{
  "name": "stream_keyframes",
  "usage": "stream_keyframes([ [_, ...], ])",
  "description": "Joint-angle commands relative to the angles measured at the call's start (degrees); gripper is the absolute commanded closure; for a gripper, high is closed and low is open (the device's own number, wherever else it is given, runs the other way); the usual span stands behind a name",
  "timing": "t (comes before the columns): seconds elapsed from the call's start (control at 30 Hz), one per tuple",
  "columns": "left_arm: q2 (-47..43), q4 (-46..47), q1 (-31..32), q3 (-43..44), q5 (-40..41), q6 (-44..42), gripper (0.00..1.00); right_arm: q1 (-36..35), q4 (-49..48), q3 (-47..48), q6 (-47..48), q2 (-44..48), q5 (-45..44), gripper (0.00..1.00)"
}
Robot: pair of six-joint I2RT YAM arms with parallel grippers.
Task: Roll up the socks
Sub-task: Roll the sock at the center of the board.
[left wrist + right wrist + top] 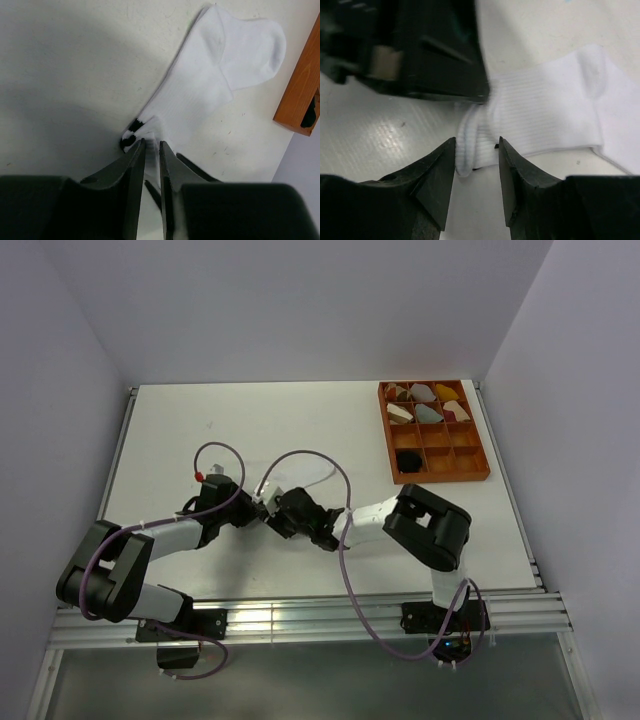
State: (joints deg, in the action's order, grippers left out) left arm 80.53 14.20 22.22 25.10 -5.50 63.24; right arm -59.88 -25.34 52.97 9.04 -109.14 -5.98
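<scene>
White sock runs far-right from its cuff, left pincer part open there; right pincer straddles it, unclenched.

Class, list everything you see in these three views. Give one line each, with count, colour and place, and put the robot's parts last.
white sock: one, white with black cuff stripes, mid-table between the grippers
tray: one, orange-brown, compartmented, far right of the table
rolled bundles: about six, tan, grey, yellow and brown, in the tray's far compartments
black bundle: one, black, tray's nearest-left compartment
table: one, white, under everything
cables: two, purple, looping along the arms
arms: two, black and white, from the near edge
left gripper: one, black, part open at the sock's cuff
right gripper: one, black, jaws either side of the folded cuff end; grip unclear
</scene>
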Motion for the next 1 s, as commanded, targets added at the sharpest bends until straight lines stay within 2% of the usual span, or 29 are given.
stream_keyframes([
  [0.0, 1.0, -3.5, 0.4, 0.0, -0.5, -2.1, 0.76, 3.6, 1.4, 1.4, -3.8, 4.4, 4.0, 0.54],
  [0.07, 1.3, -3.2, 0.4, 0.0, -0.7, -2.1, 0.76, 4.2, 2.7, 2.3, -4.2, 4.6, 4.1, 0.57],
  [0.23, 1.4, -3.3, 0.5, 0.2, -0.7, -2.3, 0.76, 5.7, 4.3, 3.5, -5.9, 3.8, 6.8, 0.70],
  [0.4, 1.4, -3.1, 0.5, 0.1, -0.7, -2.3, 0.76, 6.3, 8.7, 6.1, -7.2, 0.1, 10.1, 0.81],
  [0.53, 1.6, -2.8, 0.4, 0.0, -0.7, -2.2, 0.76, 8.1, 13.7, 9.4, -8.9, -2.3, 15.8, 0.84],
  [0.8, 0.6, -4.5, 0.4, 0.6, 0.8, -2.9, 0.76, 13.4, 25.3, 14.0, -17.7, -3.8, 15.8, 0.87],
  [0.97, 1.1, -5.0, 0.4, 1.2, 1.4, -3.4, 0.76, 15.7, 32.0, 15.5, -22.9, -4.6, 21.3, 0.87],
])
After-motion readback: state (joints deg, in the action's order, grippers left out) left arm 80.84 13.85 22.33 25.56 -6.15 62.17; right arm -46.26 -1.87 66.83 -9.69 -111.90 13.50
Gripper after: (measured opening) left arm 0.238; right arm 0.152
